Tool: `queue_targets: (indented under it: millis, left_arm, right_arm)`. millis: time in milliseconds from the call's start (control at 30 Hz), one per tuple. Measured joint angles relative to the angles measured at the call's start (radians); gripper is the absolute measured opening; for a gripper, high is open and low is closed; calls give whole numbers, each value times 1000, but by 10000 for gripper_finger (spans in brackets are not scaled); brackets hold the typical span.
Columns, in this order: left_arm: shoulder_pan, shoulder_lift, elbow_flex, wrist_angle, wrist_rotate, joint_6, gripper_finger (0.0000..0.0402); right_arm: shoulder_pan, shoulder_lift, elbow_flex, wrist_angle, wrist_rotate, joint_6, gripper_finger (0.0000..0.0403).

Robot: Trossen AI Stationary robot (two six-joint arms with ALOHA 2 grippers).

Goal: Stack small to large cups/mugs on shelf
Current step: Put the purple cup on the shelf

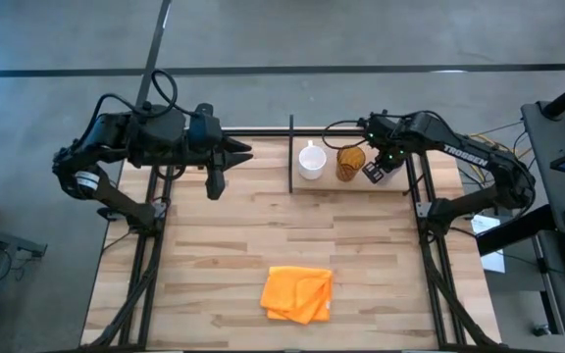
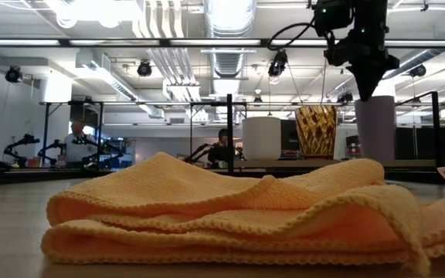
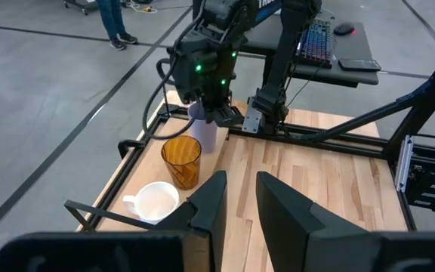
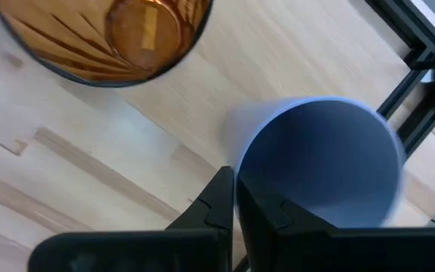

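On the shelf (image 1: 400,184), next to its black divider (image 1: 291,154), stand a white mug (image 1: 311,160), then an amber cup (image 1: 350,162), then a pale lavender tumbler (image 2: 375,127). All three are upright on their bases. My right gripper (image 2: 365,81) is above the tumbler and shut on its rim; in the high view the gripper hides most of it. My left gripper (image 3: 240,204) is open and empty at the far left of the table (image 1: 235,155), pointing toward the shelf. My right gripper pinches the tumbler's wall at the rim (image 4: 236,170), one finger inside (image 4: 266,211) and one outside (image 4: 217,200). The fingers come from above, pointing down. The tumbler stands upright, and its base looks level with the other cups on the shelf.
A folded orange cloth (image 1: 298,293) lies on the tabletop near the front edge. The amber cup (image 4: 104,34) stands close beside the tumbler. Bare tabletop lies between the shelf and the cloth. People show in the room beyond the table.
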Motion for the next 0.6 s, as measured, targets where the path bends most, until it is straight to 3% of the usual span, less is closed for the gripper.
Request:
queue_targets:
  millis: [600]
  left_arm:
    - [0, 0, 0, -3, 0, 5, 61]
  right_arm:
    - [0, -17, 31, -4, -15, -1, 16]
